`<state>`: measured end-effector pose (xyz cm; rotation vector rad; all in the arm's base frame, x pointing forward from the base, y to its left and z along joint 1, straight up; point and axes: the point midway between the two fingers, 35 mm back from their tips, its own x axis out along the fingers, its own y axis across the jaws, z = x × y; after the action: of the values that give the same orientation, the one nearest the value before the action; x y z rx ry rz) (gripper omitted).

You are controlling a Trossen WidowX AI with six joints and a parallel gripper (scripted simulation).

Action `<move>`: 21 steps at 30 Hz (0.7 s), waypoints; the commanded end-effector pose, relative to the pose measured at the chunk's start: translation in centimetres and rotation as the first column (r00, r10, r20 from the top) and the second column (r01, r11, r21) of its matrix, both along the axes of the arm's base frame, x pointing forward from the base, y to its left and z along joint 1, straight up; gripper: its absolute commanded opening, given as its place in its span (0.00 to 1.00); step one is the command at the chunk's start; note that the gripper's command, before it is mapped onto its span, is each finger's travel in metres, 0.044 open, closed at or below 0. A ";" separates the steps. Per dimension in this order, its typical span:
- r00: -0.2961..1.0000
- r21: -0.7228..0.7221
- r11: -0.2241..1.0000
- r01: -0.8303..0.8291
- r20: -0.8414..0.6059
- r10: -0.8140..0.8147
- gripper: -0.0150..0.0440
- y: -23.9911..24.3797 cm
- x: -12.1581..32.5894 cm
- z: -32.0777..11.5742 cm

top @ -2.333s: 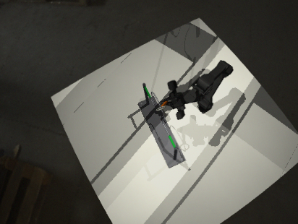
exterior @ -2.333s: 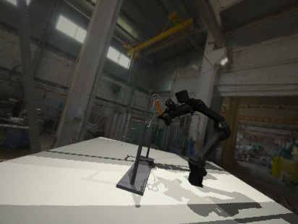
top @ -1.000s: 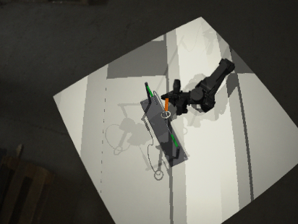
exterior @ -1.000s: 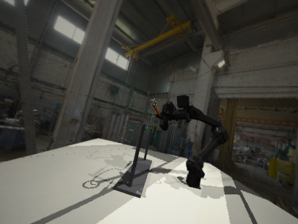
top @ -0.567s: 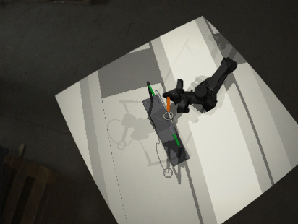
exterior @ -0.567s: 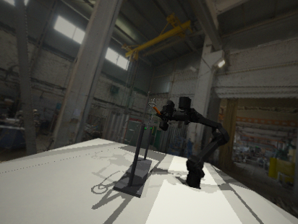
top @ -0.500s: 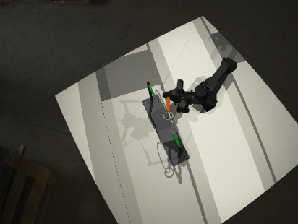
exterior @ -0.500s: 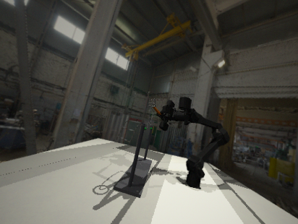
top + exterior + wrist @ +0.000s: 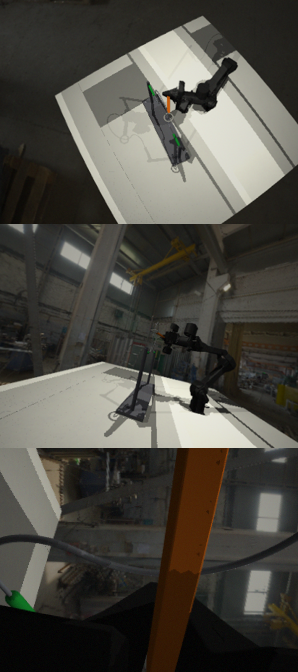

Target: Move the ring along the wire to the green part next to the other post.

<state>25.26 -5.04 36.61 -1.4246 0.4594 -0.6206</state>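
While our fingers [image 9: 168, 95] are clamping the orange handle [image 9: 168, 104], the ring [image 9: 168, 117] is hanging mid-frame in the top view. We are keeping it between the two green parts [image 9: 151, 90] over the counter [image 9: 224, 152].

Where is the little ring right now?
In the top view the ring sits over the dark base plate, about midway between the two green wire ends. It hangs at the end of the orange handle held by the gripper.

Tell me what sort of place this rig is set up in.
Probably an industrial hall or workshop: a yellow overhead crane hangs under the roof, tall concrete columns rise beside high windows, and brick walls enclose the space behind the arm.
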 end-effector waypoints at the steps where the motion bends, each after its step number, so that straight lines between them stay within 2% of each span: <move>1: 1.000 -0.056 0.998 -0.001 -0.005 0.001 0.00 0.0 0.0 0.2; 21: 0.999 -0.316 0.949 -0.005 -0.038 -0.007 0.00 0.1 -0.1 1.2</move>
<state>25.22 -5.02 37.59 -1.7002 0.4120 -0.6811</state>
